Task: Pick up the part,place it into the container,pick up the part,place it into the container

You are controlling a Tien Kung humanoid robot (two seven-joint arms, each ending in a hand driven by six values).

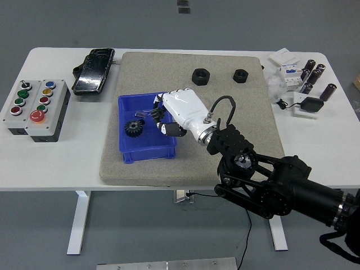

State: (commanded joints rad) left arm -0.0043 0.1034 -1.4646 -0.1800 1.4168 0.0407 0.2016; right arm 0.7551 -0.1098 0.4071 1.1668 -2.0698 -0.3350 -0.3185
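Parts were spread so that each stage of the job could be read from where they lay. One black gear was found inside the blue container, toward its nine o'clock side, so the first placement was judged complete. Two black nuts were left on the grey foam mat at roughly one and two o'clock from the container, well apart from it.

The right hand, white-shelled with dark fingers, was positioned over the container's three o'clock rim, fingers curled downward into the bin. Whether a part was pinched inside them could not be told, since the palm hid the fingertips. The pose was judged to suit a release over the bin, the wrist being angled so that anything let go would fall within the walls.

A button box was placed at the table's nine o'clock edge, clear of the work.
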